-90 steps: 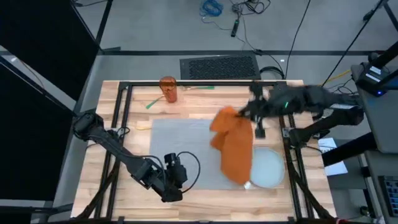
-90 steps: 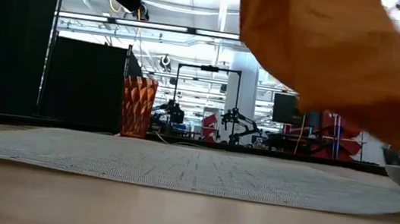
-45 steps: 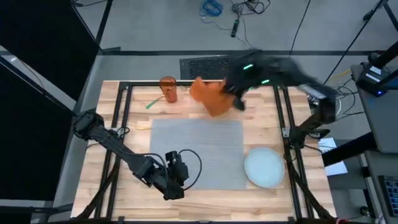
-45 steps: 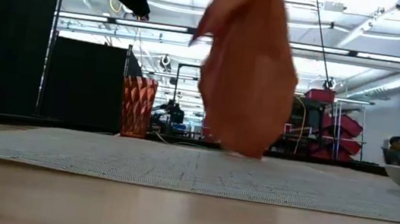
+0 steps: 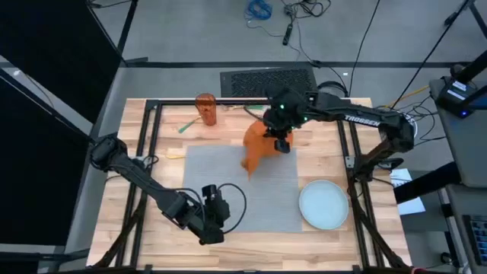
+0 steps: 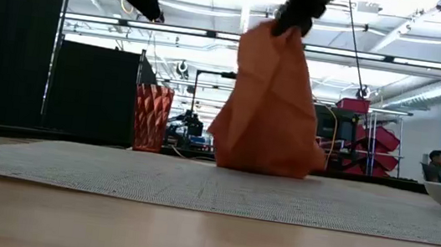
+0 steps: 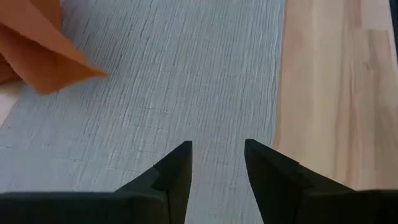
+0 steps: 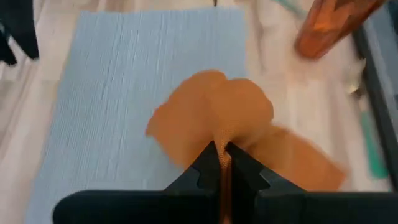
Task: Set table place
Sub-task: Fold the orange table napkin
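Note:
The orange napkin hangs from my right gripper, which is shut on its top. Its lower end rests on the far part of the grey placemat. The placemat lies flat on the wooden table. In the right wrist view the napkin spreads below the shut fingers. The pale plate sits at the placemat's near right corner. My left gripper is open and low over the placemat's near left part, touching nothing. My right gripper pinches the napkin's bunched top between its two fingers, coming from above and pointing down. The cloth hangs below the fingers in loose folds, and its bottom edge sits on the placemat; how many layers it has I cannot tell.
An orange faceted cup stands at the far edge, left of the napkin, with a green utensil beside it. A black frame edges the tabletop. Bare placemat lies between the napkin and the plate.
My right gripper has swung the napkin from above the plate toward the table's far left, then come back a little toward the near edge and down. The napkin, which hung clear, now has its lower end on the placemat's far part.

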{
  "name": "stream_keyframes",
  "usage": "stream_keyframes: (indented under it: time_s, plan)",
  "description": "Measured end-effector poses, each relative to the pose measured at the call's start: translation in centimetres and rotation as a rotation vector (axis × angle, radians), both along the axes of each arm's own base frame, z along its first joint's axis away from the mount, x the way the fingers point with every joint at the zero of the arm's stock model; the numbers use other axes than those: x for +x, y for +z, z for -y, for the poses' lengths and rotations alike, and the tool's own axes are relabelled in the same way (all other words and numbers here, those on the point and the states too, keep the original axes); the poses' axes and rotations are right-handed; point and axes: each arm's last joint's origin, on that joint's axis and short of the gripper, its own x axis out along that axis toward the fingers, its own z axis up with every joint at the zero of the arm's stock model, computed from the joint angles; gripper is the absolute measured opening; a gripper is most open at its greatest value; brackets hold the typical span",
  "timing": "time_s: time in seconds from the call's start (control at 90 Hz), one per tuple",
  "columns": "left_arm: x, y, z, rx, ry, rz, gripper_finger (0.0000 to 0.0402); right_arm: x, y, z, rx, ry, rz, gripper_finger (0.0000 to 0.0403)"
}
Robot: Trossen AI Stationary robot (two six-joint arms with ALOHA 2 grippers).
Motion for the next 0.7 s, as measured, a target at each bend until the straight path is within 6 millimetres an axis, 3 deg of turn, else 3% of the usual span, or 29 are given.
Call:
stream_keyframes:
  time_s: [0.178, 0.389, 0.5, 0.7]
  plan:
    - [0.1, 0.0, -0.1, 0.002, 0.006, 0.001, 0.0133, 1.0, 0.0, -0.1, -0.047, -0.002, 0.105, 0.0000]
    - [0.2, 0.0, -0.3, -0.003, 0.018, 0.005, 0.0133, 1.8, 2.2, 2.4, -0.125, -0.103, 0.319, 0.0000]
    - [0.2, 0.0, -0.3, -0.004, 0.019, 0.006, 0.0133, 1.3, 1.7, 2.3, 0.003, -0.086, 0.257, 0.0000]
    - [0.2, 0.0, -0.4, 0.010, 0.004, 0.002, 0.0133, 0.4, 0.0, -0.8, 0.202, 0.061, 0.057, 0.0023]
